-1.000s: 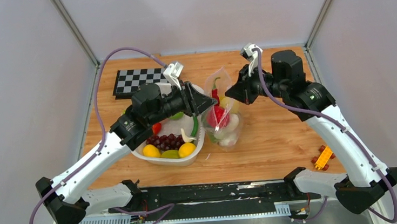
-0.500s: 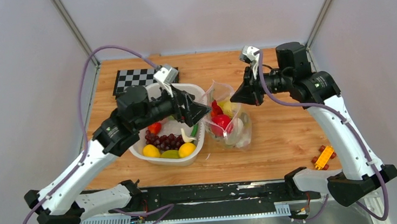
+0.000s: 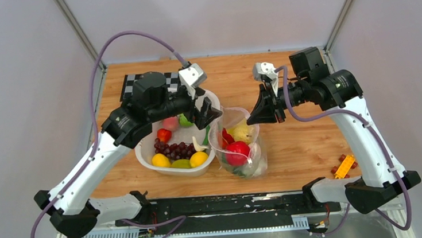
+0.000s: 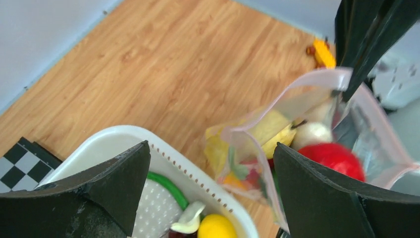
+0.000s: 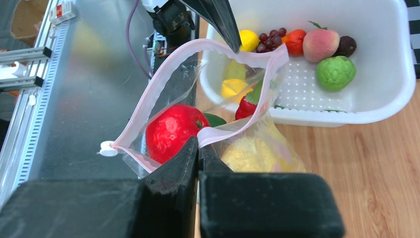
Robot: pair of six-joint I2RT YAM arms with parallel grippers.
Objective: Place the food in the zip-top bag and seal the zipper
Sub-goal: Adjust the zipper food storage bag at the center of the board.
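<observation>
Between tips of my right pincer (image 5: 199,145): bag (image 5: 233,128) rim, clamped tight, mouth gaping. Just below grip, inside bag: tomato (image 5: 171,130), yellow pear. My left pincer (image 4: 212,148) spread wide by bag's far rim, above basket (image 5: 391,94) edge.

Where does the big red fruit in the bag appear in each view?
Top external: red fruit low centre, inside the zip-top bag, right of the white basket.
Left wrist: right edge, behind the bag film; basket lower left.
Right wrist: centre-left; basket upper right.
Shared landmark: the white basket.
</observation>
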